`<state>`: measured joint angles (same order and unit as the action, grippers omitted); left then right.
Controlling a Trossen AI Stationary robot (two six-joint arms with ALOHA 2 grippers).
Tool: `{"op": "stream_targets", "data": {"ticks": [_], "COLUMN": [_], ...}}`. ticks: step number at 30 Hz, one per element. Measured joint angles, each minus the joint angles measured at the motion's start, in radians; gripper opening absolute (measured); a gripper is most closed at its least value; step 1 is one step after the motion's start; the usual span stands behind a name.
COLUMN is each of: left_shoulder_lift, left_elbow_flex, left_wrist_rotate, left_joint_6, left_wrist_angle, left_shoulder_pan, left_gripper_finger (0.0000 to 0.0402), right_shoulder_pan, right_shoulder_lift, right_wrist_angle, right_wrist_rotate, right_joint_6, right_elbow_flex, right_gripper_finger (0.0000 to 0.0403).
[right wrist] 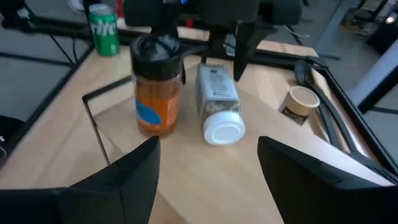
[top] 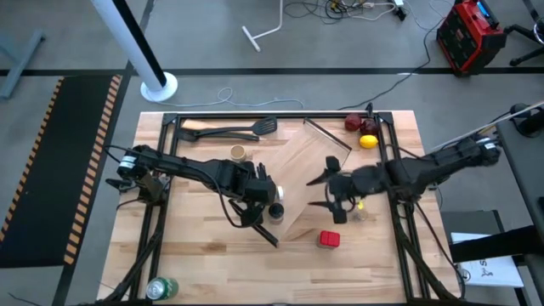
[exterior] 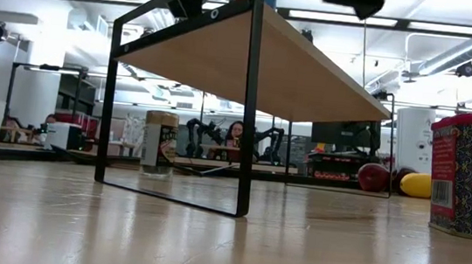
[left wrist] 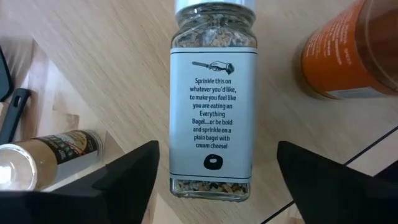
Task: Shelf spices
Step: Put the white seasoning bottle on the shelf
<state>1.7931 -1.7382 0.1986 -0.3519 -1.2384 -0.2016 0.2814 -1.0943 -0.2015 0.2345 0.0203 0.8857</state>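
High view first: at the table's centre, set cornerwise, the shelf [top: 302, 170]. Over its 9 o'clock corner, the left gripper [top: 265, 189], jaws spread wide either side of the white-capped jar [left wrist: 213, 106] and apparently not touching it. Seemingly lying on its side on the board, that jar, cap toward 3 o'clock. Just beside it, upright on the board, the black-capped jar [right wrist: 158, 87]. Over the shelf's 3 o'clock edge, the right gripper [top: 327, 191], also spread open, holding nothing.

Off the shelf as yet: the red square tin [top: 330, 240] on the table at 5 o'clock of the board, and the tan closed-top cylinder [top: 238, 153] at 10 o'clock.

Step in hand, by the look of it: settling the white-capped jar on the board. Called for next, probably: closing on the jar's body, standing it upright, and keeping clear of its black-capped neighbour. After that, fetching the tin or the cylinder.
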Motion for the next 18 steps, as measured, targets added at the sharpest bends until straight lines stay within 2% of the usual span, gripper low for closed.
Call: {"op": "stream_targets", "data": {"ticks": [3,7,18], "left_shoulder_lift": [0.000,0.000,0.001], "left_elbow_flex": [0.000,0.001,0.064], "left_wrist_rotate": [0.000,0.008,0.001], "left_joint_6": [0.002,0.002,-0.003], "left_wrist_angle": [0.000,0.002,0.030], "left_shoulder_pan": [0.001,0.007,0.010], "left_gripper_finger": [0.0333,0.0328,0.0282], "right_shoulder_pan": [-0.060,-0.109,-0.132], "right_shoulder_lift": [-0.012,-0.059,-0.152], "right_wrist_angle": [0.038,0.072,0.155], "right_wrist_rotate": [-0.087,-0.154,-0.186], "right_joint_6": [0.008,0.033,0.068], "right_elbow_flex": [-0.015,-0.020,-0.020], "right_gripper_finger": [0.0241,0.0236,0.0249]}}
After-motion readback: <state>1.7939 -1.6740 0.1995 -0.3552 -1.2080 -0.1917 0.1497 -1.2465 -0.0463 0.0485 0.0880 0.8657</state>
